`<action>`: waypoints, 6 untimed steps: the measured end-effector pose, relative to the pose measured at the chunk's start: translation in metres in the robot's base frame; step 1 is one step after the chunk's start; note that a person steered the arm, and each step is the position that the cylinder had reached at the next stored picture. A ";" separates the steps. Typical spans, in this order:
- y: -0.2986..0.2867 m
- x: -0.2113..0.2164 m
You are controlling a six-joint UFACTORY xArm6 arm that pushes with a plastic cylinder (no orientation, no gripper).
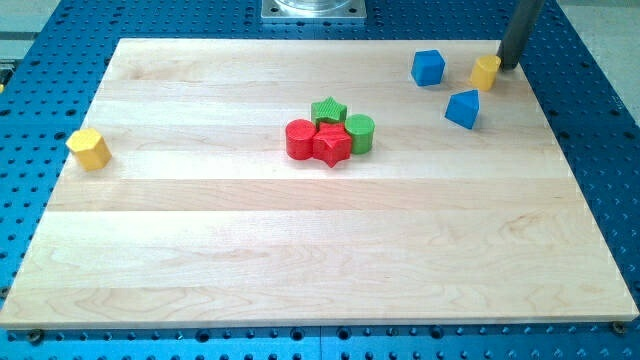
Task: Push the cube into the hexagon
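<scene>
My tip (507,66) touched the yellow block's (486,72) right side, upper right; it held nothing; hexagon (89,149) far left.

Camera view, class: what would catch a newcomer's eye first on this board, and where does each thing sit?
A tight cluster mid-board: a red cylinder and red star in front, a green star and green cylinder behind. At the view's top right, my tip touches a small yellow block, between two blue blocks. A lone yellow hexagon sits far left.
</scene>
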State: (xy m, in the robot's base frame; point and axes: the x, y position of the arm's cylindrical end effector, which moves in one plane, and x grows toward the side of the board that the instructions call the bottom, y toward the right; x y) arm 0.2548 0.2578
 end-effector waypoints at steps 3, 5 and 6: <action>-0.356 0.017; -0.258 -0.004; -0.242 -0.004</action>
State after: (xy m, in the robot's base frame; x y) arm 0.2506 0.0163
